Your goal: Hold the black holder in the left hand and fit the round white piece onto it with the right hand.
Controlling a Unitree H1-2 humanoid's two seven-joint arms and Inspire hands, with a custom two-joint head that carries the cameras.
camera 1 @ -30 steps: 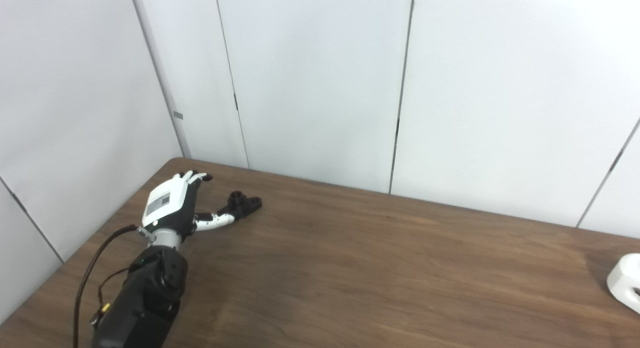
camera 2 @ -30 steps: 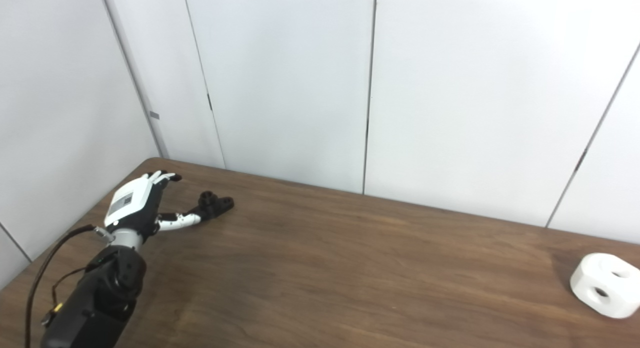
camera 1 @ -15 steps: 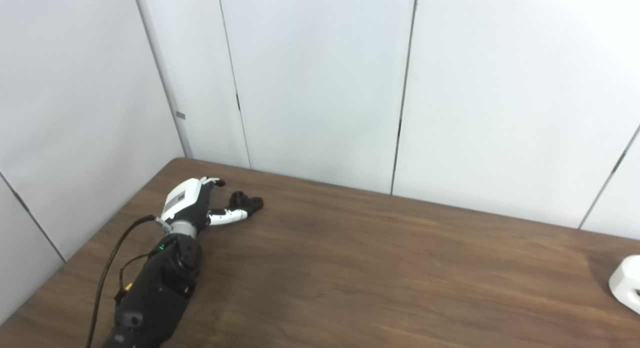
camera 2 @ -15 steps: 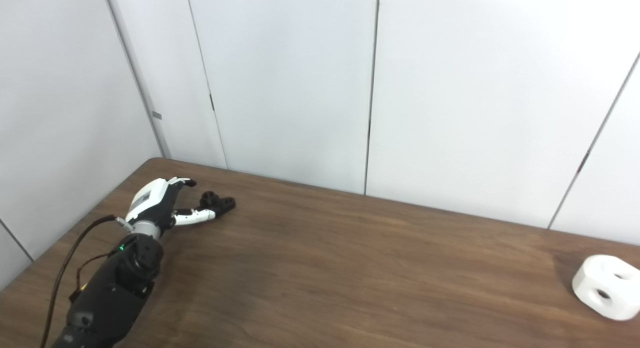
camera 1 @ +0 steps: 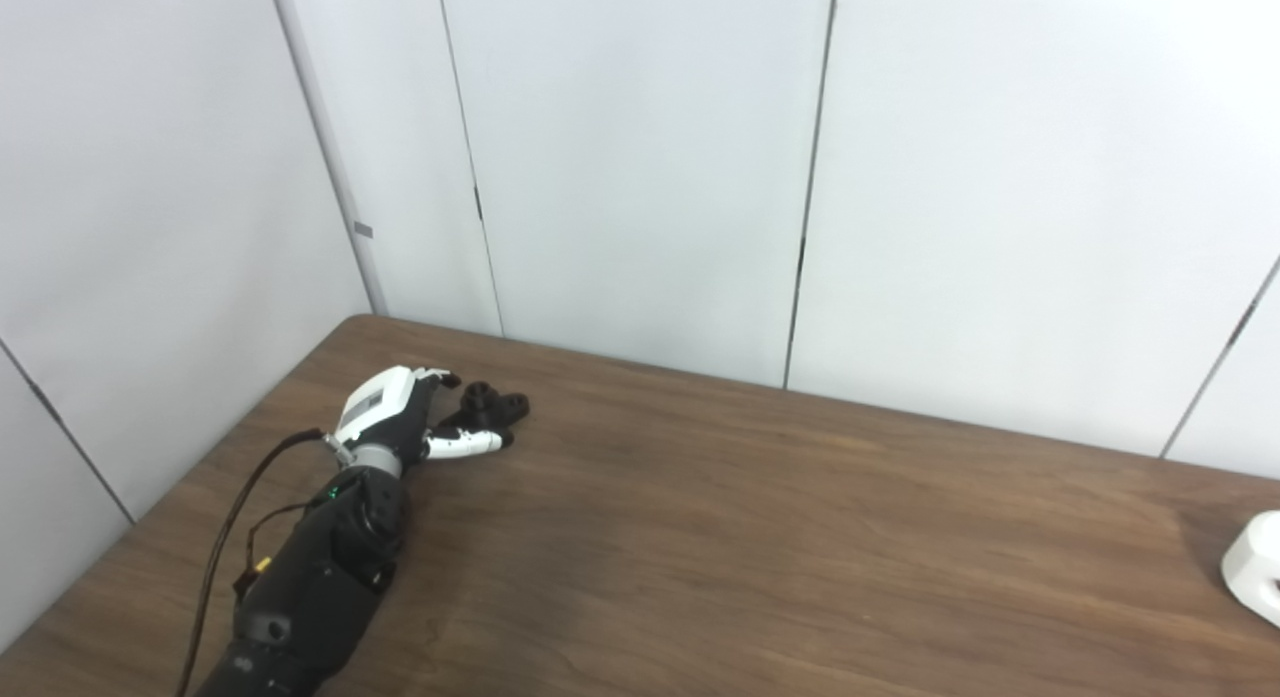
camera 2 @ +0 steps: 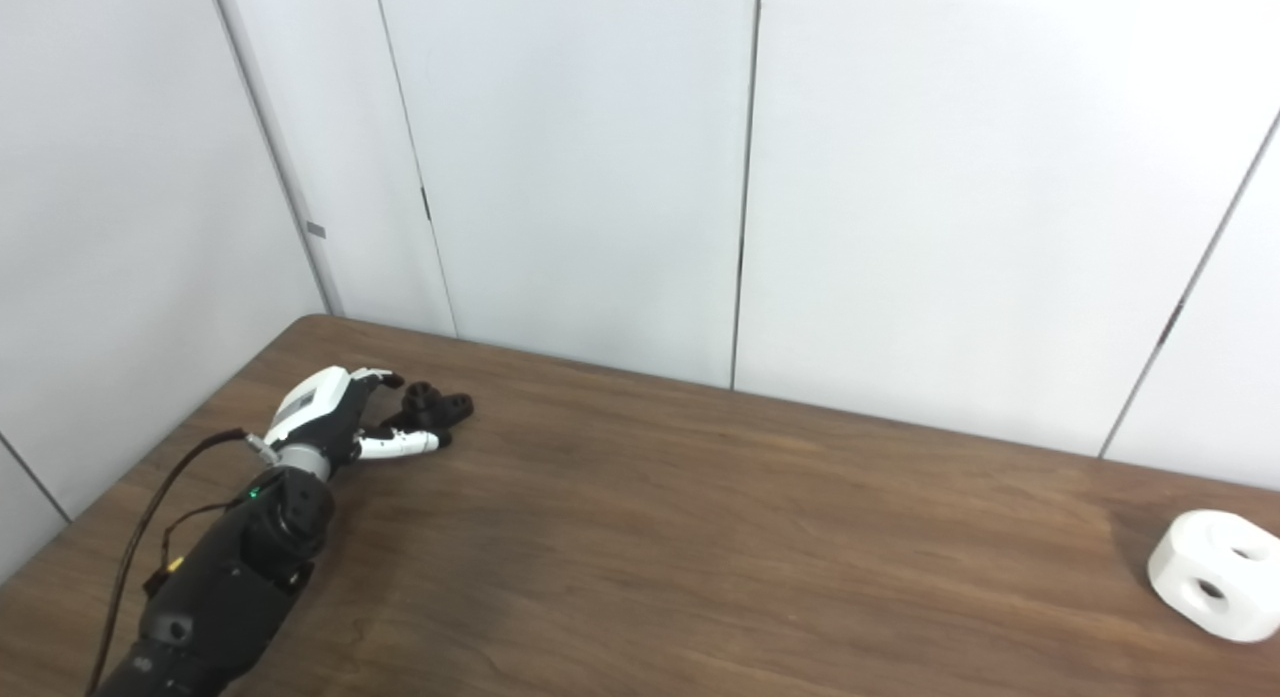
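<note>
The black holder point(camera 1: 492, 407) lay on the brown wooden worktop point(camera 1: 760, 537) near its far left corner, a small dark piece with round openings on top, close to the white wall panels point(camera 1: 640, 167) behind. The left hand point(camera 1: 400, 417) was at it, palm turned down and back of the hand facing up: the fingers point(camera 1: 445, 379) curved over the holder's left side, and the thumb point(camera 1: 470, 441) reached along its near side, just beside or touching it. The hand had not closed on the piece and the holder sat flat on the wood, so the hand was open around it, fingers and thumb apart. The black forearm point(camera 1: 320, 567) ran from the bottom left edge up to the wrist, with a dark cable point(camera 1: 235, 522) looping beside it. Well apart, at the far right end of the worktop, the round white piece point(camera 2: 1212, 575) rested on the wood, holes showing in its side and top faces. The right hand did not appear in either view.
</note>
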